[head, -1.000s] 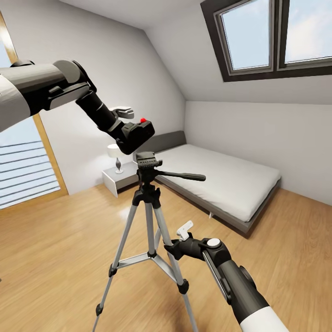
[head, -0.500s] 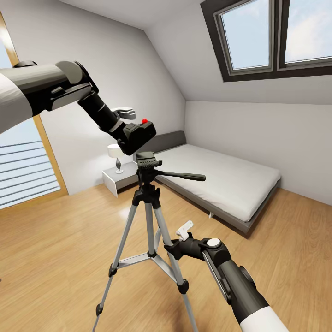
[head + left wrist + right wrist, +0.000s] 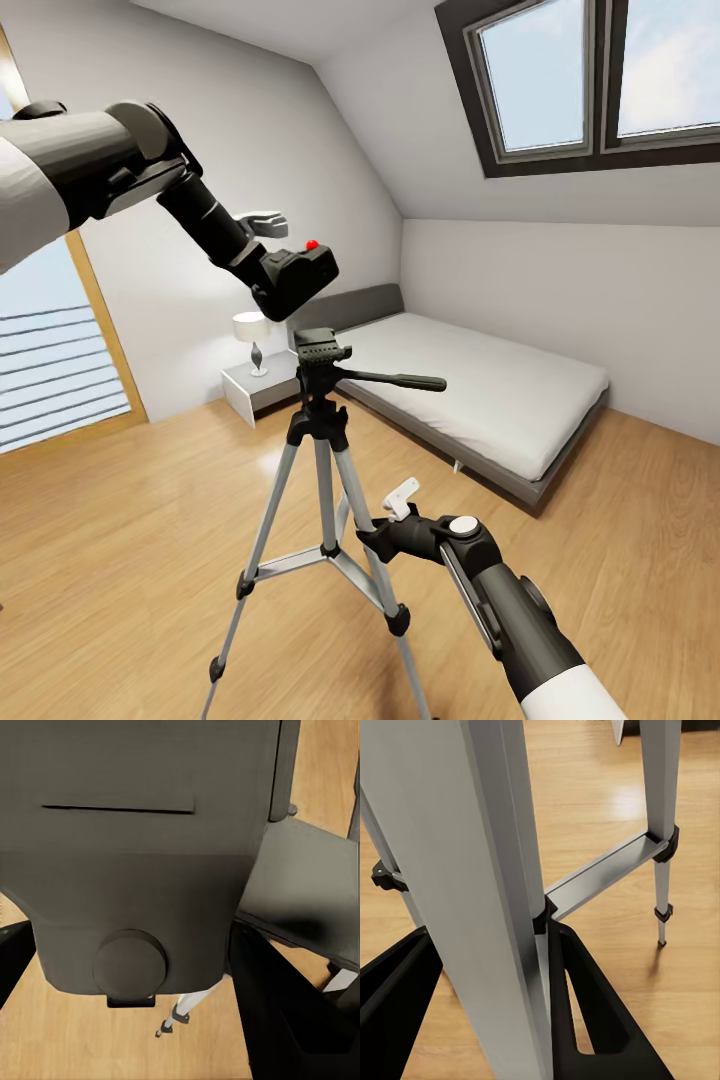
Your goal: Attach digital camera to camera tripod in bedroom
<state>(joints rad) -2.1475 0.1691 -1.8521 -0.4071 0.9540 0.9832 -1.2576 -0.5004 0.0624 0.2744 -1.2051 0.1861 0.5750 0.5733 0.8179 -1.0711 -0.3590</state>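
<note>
In the head view, the left gripper [image 3: 285, 280] is clamped on the digital camera [image 3: 298, 275], which hangs in the air just above the black head plate of the camera tripod [image 3: 320, 420], a clear gap between them. The camera's red button faces up, toward 12 o'clock. The tripod stands on the wooden floor [image 3: 120, 520] of the bedroom, its long handle pointing toward 3 o'clock, with the bed [image 3: 480, 390] behind it at about 2 o'clock and a nightstand [image 3: 255, 385] with a small lamp [image 3: 250, 335] at about 11 o'clock. The right gripper [image 3: 385, 530] sits low, against one silver leg.

In the left wrist view, the digital camera [image 3: 135, 855] is held close before the lens (a dark body with a round knob), the gripper's dark fingers [image 3: 277, 1012] flanking it, and floor and a tripod foot show below.

In the right wrist view, the camera tripod [image 3: 487, 885] leg runs between the two black fingers [image 3: 585, 1012]; they flank it closely, but whether they press it cannot be told.
</note>
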